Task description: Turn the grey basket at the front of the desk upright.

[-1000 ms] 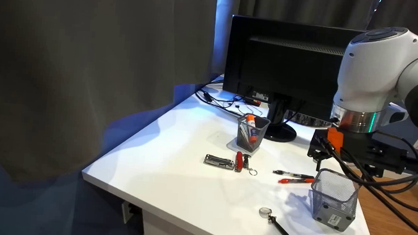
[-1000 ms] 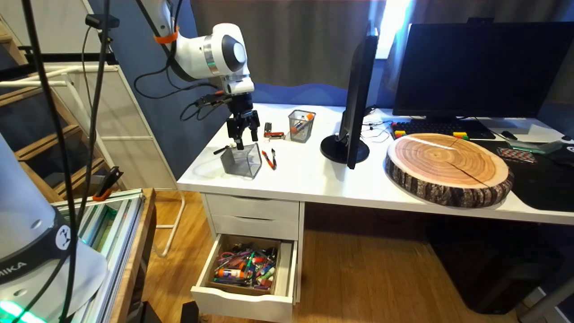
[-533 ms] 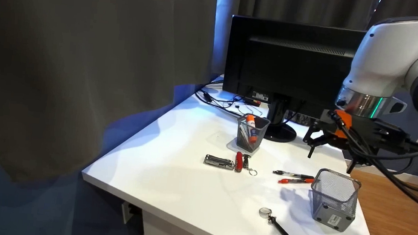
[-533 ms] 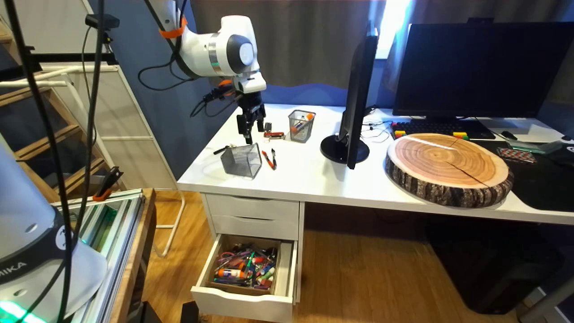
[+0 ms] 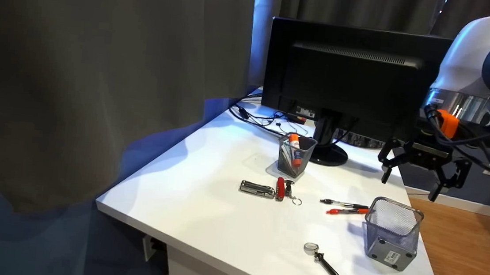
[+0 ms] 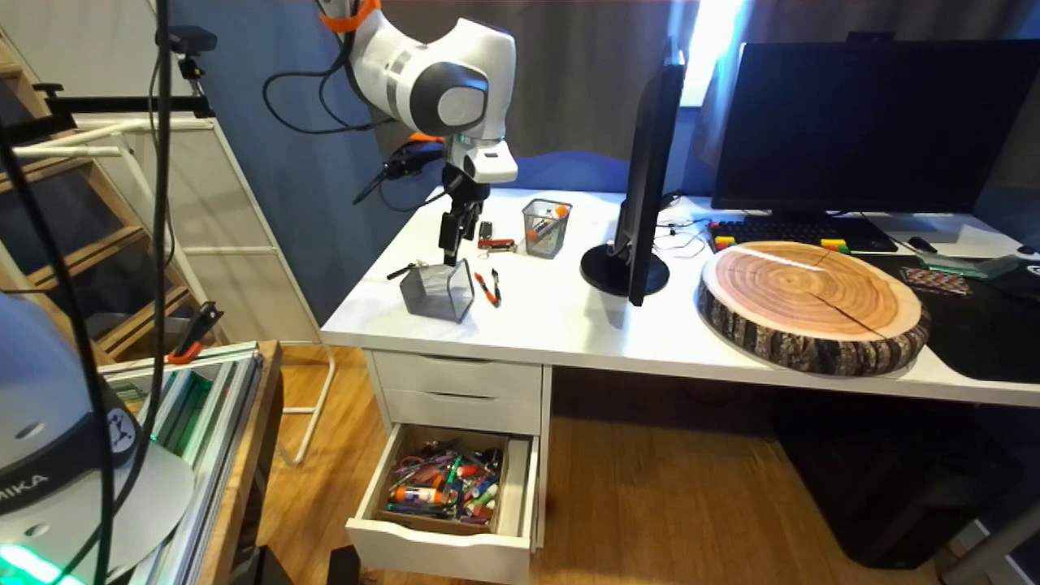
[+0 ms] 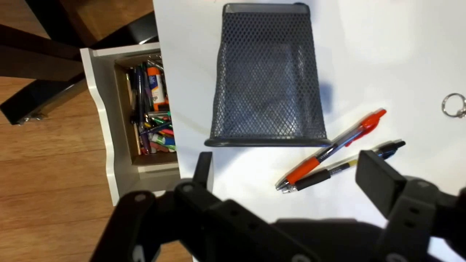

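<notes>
The grey basket (image 5: 391, 234) lies on its side on the white desk (image 5: 220, 215), near the desk's edge. Its base with a label faces the camera in that exterior view, and its open mouth points toward the pens. It also shows in an exterior view (image 6: 437, 294) and in the wrist view (image 7: 269, 83). My gripper (image 5: 409, 187) is open and empty, above the desk beyond the basket's mouth. In the wrist view the spread fingers (image 7: 287, 167) stand just short of the rim, one to each side, apart from it. The gripper (image 6: 455, 244) also shows above the basket's far side.
A red pen (image 7: 305, 171) and a black pen (image 7: 316, 178) lie by the basket's mouth. A magnifier (image 5: 325, 264), a multitool (image 5: 257, 189) and a red knife (image 5: 280, 189) lie nearby. An upright mesh holder (image 5: 289, 159) stands before a monitor (image 5: 343, 75). A drawer (image 6: 443, 544) is open below.
My arm has shifted a little and the gripper has risen slightly and turned. The gripper has stayed open. The basket and the other things have not moved.
</notes>
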